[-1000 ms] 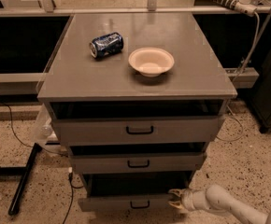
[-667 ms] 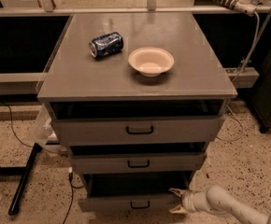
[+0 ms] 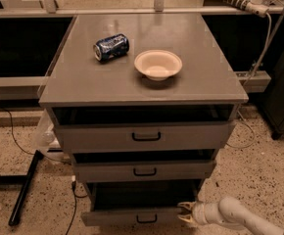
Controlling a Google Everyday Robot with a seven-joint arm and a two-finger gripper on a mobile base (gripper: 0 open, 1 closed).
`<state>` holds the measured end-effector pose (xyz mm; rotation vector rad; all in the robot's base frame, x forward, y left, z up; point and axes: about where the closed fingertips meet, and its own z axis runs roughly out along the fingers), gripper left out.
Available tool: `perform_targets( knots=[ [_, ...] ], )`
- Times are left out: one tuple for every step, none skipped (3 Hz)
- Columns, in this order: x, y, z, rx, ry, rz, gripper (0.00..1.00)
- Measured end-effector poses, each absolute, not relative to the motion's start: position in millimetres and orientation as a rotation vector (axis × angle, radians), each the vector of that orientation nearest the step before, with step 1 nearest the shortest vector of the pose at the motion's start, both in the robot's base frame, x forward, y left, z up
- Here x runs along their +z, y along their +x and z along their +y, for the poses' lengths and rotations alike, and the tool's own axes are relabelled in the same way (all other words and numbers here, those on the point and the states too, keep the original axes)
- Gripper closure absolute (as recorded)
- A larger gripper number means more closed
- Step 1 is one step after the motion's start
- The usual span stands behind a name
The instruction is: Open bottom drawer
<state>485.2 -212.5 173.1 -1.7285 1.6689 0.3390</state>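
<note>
The bottom drawer (image 3: 132,217) is the narrowest of three grey drawers, at the foot of the cabinet, with a small black U-shaped handle (image 3: 147,219). It stands pulled out, and its dark inside shows above the front. My gripper (image 3: 185,213) is at the drawer's right front corner, low near the floor, on a white arm (image 3: 235,213) that comes in from the lower right. Its two pale fingers are spread apart and hook the drawer's front edge, pulling it.
The mid drawer (image 3: 144,171) and the top drawer (image 3: 146,136) are also partly out. A blue can (image 3: 111,46) on its side and a white bowl (image 3: 157,64) rest on the cabinet top (image 3: 83,77). A black stand leg (image 3: 24,187) and cables lie at the left.
The gripper has shifted slightly along the drawer's right front corner. The bottom drawer looks a little further out.
</note>
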Motion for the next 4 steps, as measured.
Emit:
perform_targets(
  knots=[
    [178.5,485.1,-212.6,0.339,-1.729,1.669,1.00],
    [174.4,464.0,-209.8,0.374,-1.750,1.656,1.00],
    [179.3,463.9,-209.8,0.374,-1.750,1.656,1.00],
    [176.8,447.5,-213.7,0.376,-1.740,1.657,1.00]
  ],
)
